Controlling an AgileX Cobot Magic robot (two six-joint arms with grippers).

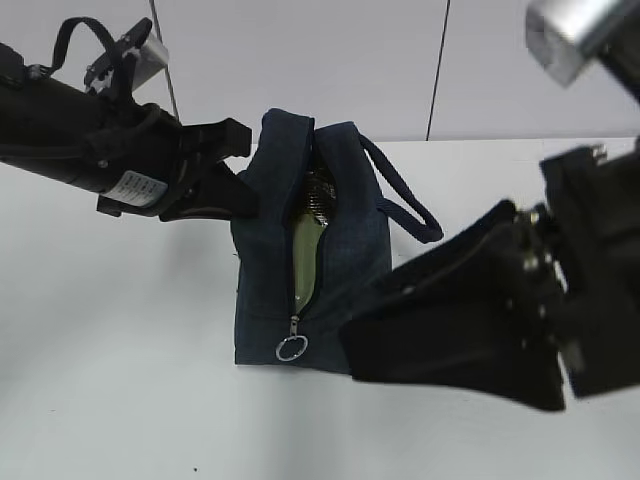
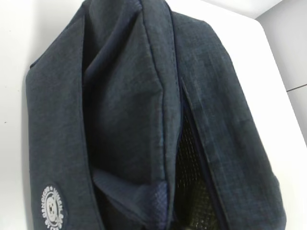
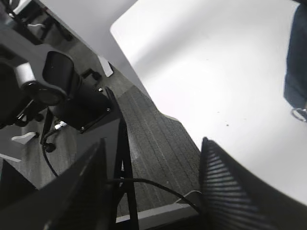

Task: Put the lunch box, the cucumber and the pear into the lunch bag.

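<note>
A: What could you not make out?

B: Most of what was inside the lunch bag (image 1: 340,280). Through the open zipper slit only a pale green strip (image 1: 306,255) showed, with some silvery lining above it. I could not tell what that strip was. No cucumber or pear was visible anywhere on the table (image 1: 120,380).

A: And the left gripper (image 1: 235,170)?

B: Its fingertips were pressed together against the bag's upper left edge, apparently pinching the fabric there, though the contact itself was hard to see. Its wrist camera was filled with dark cloth, a round white logo (image 2: 53,207) low on the left and black mesh (image 2: 192,191) in the fold, so the fingers were not visible there.

A: The right gripper (image 1: 450,330)?

B: Large and blurred in the foreground, cut off at the right edge, angled down toward the left. Its 2 fingers (image 3: 230,191) stood spread apart with nothing between them, hovering over the table's near edge, the floor visible beyond. The silver ring pull (image 1: 291,348) hung at the slit's lower end.
</note>
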